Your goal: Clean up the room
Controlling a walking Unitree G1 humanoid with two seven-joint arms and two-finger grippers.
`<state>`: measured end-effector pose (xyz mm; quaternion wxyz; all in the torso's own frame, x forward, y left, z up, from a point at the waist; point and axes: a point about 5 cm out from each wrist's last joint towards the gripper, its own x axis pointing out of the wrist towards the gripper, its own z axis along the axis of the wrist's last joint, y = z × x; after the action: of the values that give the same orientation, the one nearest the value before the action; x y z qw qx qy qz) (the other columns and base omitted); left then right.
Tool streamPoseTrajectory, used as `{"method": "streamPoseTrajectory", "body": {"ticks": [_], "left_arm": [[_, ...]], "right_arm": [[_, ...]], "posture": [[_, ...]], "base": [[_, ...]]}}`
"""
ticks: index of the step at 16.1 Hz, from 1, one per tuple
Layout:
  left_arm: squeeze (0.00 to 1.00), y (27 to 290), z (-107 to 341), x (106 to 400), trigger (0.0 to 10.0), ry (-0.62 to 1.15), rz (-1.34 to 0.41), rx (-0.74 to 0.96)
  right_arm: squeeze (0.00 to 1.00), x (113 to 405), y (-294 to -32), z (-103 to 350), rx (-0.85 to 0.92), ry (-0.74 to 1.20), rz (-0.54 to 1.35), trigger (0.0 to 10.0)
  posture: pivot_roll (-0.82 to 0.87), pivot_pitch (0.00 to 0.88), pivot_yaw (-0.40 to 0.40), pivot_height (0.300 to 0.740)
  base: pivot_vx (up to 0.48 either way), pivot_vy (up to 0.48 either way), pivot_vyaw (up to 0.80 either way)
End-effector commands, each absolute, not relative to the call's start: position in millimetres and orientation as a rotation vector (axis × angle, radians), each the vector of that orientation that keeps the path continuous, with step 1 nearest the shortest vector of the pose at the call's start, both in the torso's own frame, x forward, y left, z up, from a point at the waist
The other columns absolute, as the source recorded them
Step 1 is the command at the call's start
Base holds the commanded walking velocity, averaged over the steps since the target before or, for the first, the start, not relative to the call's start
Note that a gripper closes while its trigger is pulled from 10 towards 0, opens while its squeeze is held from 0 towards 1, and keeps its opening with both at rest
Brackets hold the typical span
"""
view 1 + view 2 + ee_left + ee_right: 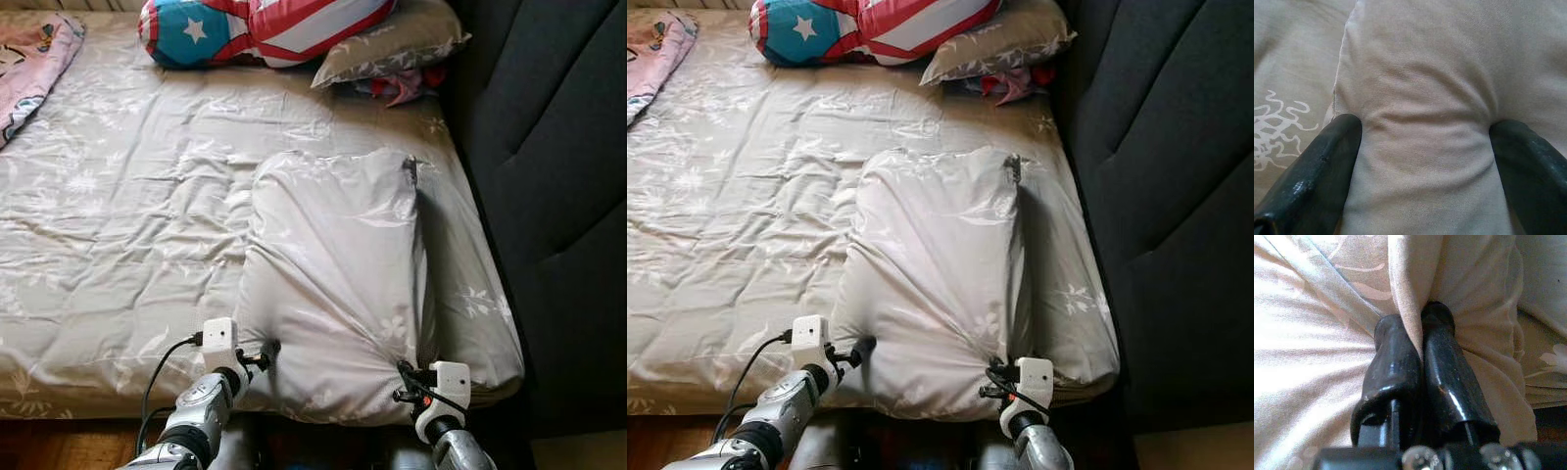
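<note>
1. A pale grey pillow point(338, 284) is lying lengthwise on the bed point(118, 225), near the bed's right edge, w/ its near end reaching the front edge.
2. The left pincer point(263, 354) is sitting at the pillow's near-left corner. In the left wrist view its two black fingers point(1317, 176) are spread apart w/ a bulge of pillow fabric pressing in between them; fingers are touching the fabric on both sides but not pinched together.
3. The right pincer point(1422, 328) is at the pillow's near-right corner, by the bed's front edge. In the right wrist view its fingers are clamped tight on a fold of the pillow cover, cloth squeezed between them.
4. A sheet point(88, 294) in grey-beige w/ a white flower print is covering the bed and is lying wrinkled.
5. At the bed's far edge a star-and-stripes cushion point(245, 27) in red, white & blue is resting just beside a second pillow point(392, 44) in the same flower print; something red is peeking out under that pillow, can't tell what.
6. A pink blanket point(34, 59) is lying at the far-left corner.
7. A dark padded headboard point(549, 176) is running along the bed's right edge.
</note>
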<state>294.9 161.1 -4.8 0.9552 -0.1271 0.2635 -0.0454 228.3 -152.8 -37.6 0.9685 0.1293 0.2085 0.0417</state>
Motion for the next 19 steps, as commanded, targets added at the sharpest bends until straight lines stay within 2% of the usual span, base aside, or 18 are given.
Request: {"method": "streamPoseTrajectory", "body": {"ticks": [1,15,16,19], "left_arm": [[0.0,160.6,-29.7,270.2,10.0,0.681,-0.072,-0.27],[0.0,157.7,-31.1,268.6,10.0,0.692,-0.087,-0.278],[0.0,144.0,-30.3,268.4,0.0,0.674,-0.148,-0.361],[0.0,140.5,-27.9,270.4,0.0,0.654,-0.168,-0.387]], "right_arm": [[0.0,195.4,-166.1,-63.3,0.276,0.588,0.012,10.0],[0.0,194.9,-166.3,-63.2,0.275,0.587,0.012,10.0],[0.0,195.7,-163.9,-63.0,0.272,0.592,0.024,10.0],[0.0,196.1,-162.6,-63.0,0.27,0.595,0.031,10.0]], "posture": [[-0.08,0.261,-0.054,0.622],[-0.09,0.261,-0.056,0.622],[-0.09,0.265,-0.066,0.622],[-0.09,0.265,-0.066,0.622]], "base": [[0.0,0.0,0.0],[0.0,0.0,0.0],[0.0,0.0,0.0],[0.0,0.0,0.0]]}}
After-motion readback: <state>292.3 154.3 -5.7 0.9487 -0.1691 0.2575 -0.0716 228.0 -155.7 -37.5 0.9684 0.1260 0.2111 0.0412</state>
